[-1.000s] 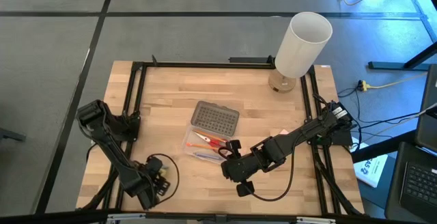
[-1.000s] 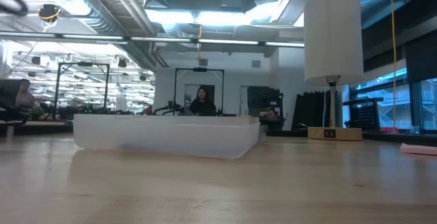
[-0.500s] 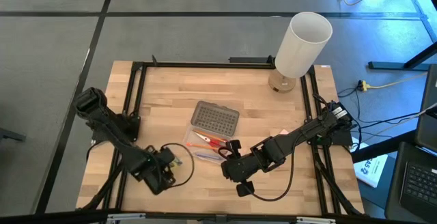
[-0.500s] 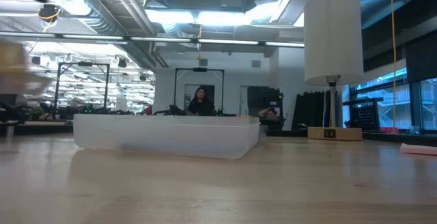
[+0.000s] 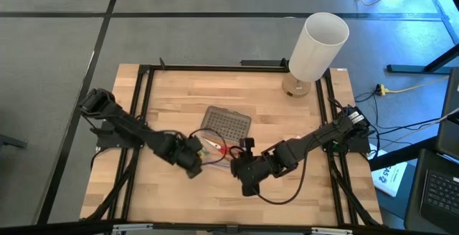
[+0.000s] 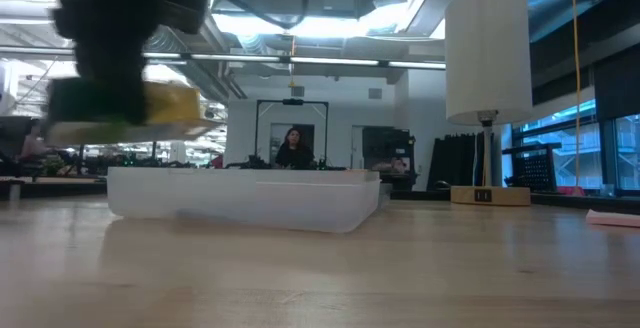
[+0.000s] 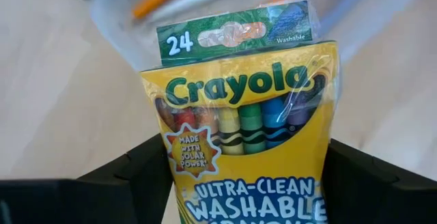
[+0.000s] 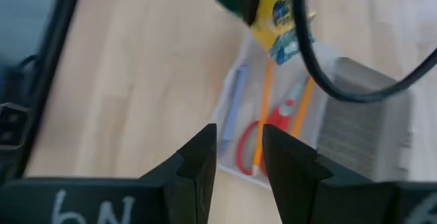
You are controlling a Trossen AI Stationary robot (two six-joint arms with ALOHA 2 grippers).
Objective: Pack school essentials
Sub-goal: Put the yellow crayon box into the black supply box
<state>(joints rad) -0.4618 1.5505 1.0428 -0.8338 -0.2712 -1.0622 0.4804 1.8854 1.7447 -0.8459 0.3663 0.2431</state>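
Left pincer (image 5: 192,156), clamped on the crayon box (image 7: 249,115), hovers at the clear box's (image 5: 215,150) 9 o'clock edge. Centre it, lower flat beside the scissors (image 8: 254,142), then release. Right pincer (image 8: 239,152), narrowly apart and empty, waits at 4 o'clock.

My table (image 5: 165,92) is pale butcher-block wood, ringed by a black metal frame (image 5: 215,66) and standing on a grey floor (image 5: 57,41) crossed by dark seams. At the upper right of the high view stands a tall white cylinder (image 5: 317,47) on a small wooden base (image 6: 489,195); from table height it rises at the right of the frame. A yellow cable (image 5: 405,88) trails over the floor at the right edge. Behind my table the room opens into a long workshop with exposed ducts (image 6: 160,18) and bright ceiling lights (image 6: 290,23). 1 person (image 6: 294,149) sits far back, centre frame, before a dark rectangular frame (image 6: 291,103). Blue-lit windows (image 6: 585,148) fill the right side.
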